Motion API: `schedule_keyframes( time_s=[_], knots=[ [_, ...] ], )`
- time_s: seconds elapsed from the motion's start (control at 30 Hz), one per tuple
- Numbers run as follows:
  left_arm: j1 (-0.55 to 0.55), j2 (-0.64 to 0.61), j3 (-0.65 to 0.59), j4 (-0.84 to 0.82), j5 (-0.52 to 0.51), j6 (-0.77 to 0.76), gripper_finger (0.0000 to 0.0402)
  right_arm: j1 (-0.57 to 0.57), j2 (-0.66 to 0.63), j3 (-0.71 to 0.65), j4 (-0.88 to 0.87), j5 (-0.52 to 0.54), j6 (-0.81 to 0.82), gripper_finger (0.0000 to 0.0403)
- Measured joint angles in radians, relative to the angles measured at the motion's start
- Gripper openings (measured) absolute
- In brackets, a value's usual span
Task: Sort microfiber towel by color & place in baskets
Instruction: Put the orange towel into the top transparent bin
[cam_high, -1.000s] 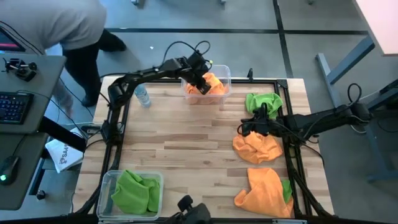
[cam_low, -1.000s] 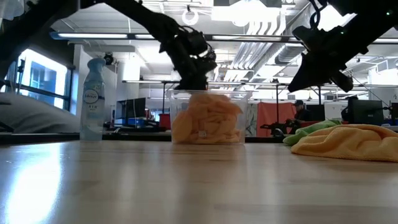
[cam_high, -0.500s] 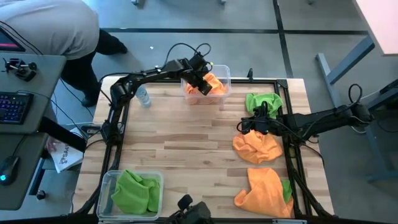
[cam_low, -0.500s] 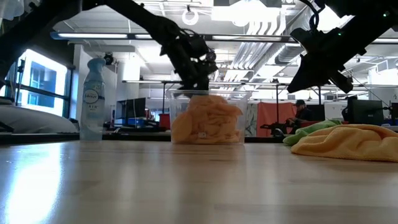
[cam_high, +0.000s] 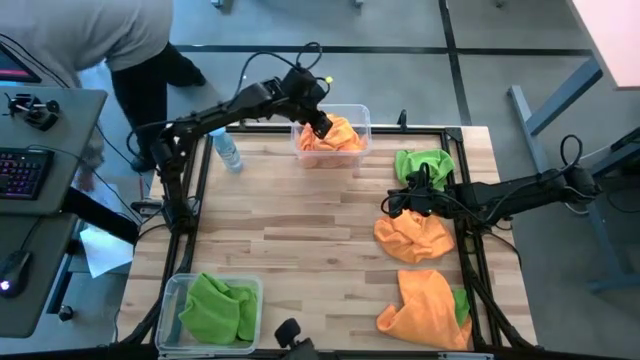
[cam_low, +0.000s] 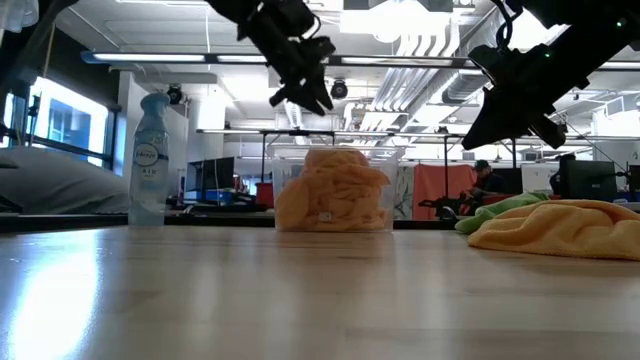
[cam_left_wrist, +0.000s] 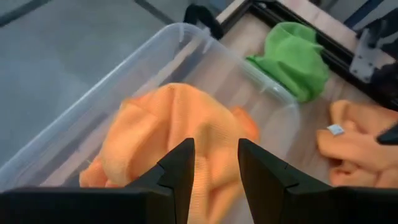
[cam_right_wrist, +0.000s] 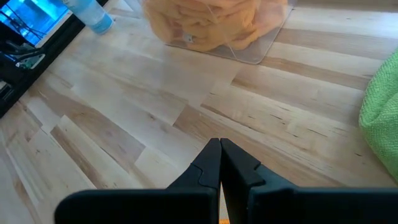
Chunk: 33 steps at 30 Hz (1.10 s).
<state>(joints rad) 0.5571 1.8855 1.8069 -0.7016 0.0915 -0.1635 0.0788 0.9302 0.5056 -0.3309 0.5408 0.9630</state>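
Your left gripper (cam_high: 318, 118) hangs above the far basket (cam_high: 361, 118) holding an orange towel (cam_high: 337, 133), its fingers (cam_left_wrist: 180, 168) slightly parted and empty, with a spray bottle (cam_high: 228, 152) standing just beside that basket on the tabletop (cam_high: 300, 230). Your right gripper (cam_high: 391, 205) waits with fingers (cam_right_wrist: 211, 163) pressed together, empty, at the edge of a loose orange towel (cam_high: 412, 238), between a green towel (cam_high: 425, 163) and another orange towel (cam_high: 428, 300). You have two baskets, the near basket (cam_high: 180, 290) holding a green cloth (cam_high: 220, 308); a person (cam_high: 90, 35) stands past the tabletop's far left corner.
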Motion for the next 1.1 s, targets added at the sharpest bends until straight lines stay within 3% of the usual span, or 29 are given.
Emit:
schedule_keyframes(
  time_s=[0.23, 0.43, 0.7, 0.93, 1.1],
  knots=[
    [-0.079, -0.037, 0.000, -0.101, -0.024, -0.019, 0.0099, 0.001, 0.000, 0.000, 0.003, -0.002, -0.002, 0.0000],
    [-0.210, -0.039, -0.001, -0.111, -0.042, 0.042, 0.0009, 0.026, 0.000, 0.000, 0.008, -0.007, -0.029, 0.0000],
    [-0.347, -0.040, -0.012, -0.127, -0.040, 0.072, 0.0002, 0.119, 0.000, 0.066, -0.005, 0.007, -0.071, 0.0000],
    [-0.412, -0.089, -0.213, 0.021, -0.007, 0.013, 0.0000, 0.167, 0.027, 0.242, -0.239, 0.013, -0.014, 0.0000],
    [-0.444, -0.205, -0.436, 0.167, 0.003, -0.044, 0.0000, 0.194, 0.167, 0.435, -0.462, 0.007, 0.050, 0.0000]
  ],
)
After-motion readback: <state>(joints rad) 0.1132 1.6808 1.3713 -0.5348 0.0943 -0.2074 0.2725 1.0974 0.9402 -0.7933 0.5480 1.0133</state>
